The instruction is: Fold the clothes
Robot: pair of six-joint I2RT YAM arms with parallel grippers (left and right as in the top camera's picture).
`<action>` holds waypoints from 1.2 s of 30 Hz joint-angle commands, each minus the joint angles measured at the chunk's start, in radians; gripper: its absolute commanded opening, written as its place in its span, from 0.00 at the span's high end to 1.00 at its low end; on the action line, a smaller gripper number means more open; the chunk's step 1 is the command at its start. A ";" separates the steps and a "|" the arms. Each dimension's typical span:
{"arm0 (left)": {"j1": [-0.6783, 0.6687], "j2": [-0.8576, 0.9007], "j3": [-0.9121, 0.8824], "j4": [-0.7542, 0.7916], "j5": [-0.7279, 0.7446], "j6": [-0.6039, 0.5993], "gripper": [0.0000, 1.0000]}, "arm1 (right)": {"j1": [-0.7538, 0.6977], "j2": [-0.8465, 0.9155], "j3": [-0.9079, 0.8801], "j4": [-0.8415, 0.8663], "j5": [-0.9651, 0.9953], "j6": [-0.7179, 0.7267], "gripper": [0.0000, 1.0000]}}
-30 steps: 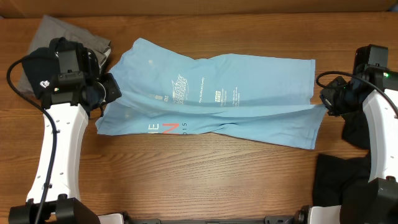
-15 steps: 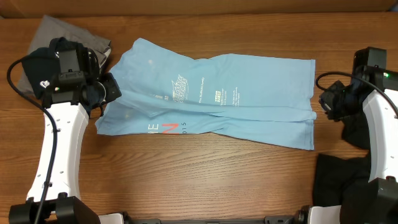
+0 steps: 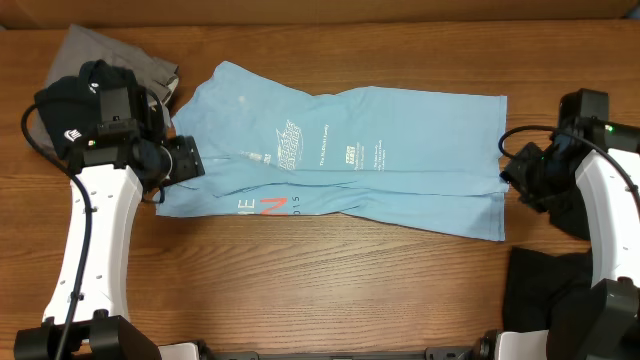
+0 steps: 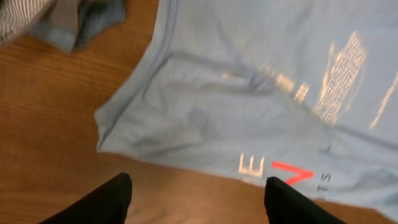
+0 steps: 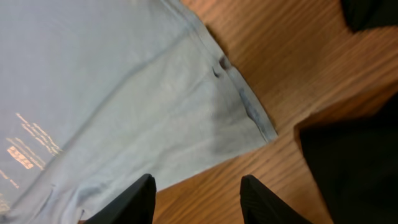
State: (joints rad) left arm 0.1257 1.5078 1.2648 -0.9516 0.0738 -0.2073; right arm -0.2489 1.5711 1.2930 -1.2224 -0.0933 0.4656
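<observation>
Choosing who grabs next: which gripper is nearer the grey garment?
Left. The left gripper is close beside the grey garment; the right gripper is beyond the blue shirt's far end.

One blue T-shirt (image 3: 400, 130), one grey garment (image 3: 85, 48), two black garments (image 3: 545, 290).

Soft, even light from above fills all three views, and the worktop (image 3: 330, 290) reads a uniform warm brown. The overhead view is sharp. Ahead of the left tool (image 4: 198, 180), the light blue T-shirt (image 4: 249, 93) looks slightly blurred, its print gleaming pale. The right tool (image 5: 198, 178) shows as a dark, unfocused silhouette, with a faint grey shade on the cloth just ahead.
</observation>
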 commanded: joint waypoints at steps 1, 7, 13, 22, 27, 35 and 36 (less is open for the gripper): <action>0.003 0.009 -0.062 -0.087 -0.102 -0.055 0.26 | -0.001 -0.002 -0.105 0.000 -0.016 -0.005 0.52; 0.046 0.009 -0.267 0.051 -0.126 -0.093 0.25 | -0.002 -0.002 -0.333 0.167 -0.017 0.049 0.51; 0.053 0.009 -0.354 0.242 -0.129 -0.084 0.23 | -0.002 -0.002 -0.448 0.396 -0.016 0.063 0.48; 0.053 0.009 -0.418 0.330 -0.129 -0.077 0.30 | -0.007 0.003 -0.539 0.517 0.036 0.093 0.49; 0.053 0.009 -0.432 0.358 -0.130 -0.077 0.39 | -0.007 0.004 -0.547 0.541 0.067 0.093 0.52; 0.054 0.009 -0.432 0.387 -0.134 -0.077 0.51 | -0.007 0.021 -0.550 0.541 0.066 0.111 0.91; 0.054 0.009 -0.432 0.383 -0.137 -0.076 0.50 | -0.007 0.021 -0.549 0.536 0.067 0.111 0.95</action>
State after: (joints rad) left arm 0.1768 1.5169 0.8417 -0.5667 -0.0429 -0.2821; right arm -0.2489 1.5703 0.7654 -0.6815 -0.0437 0.5674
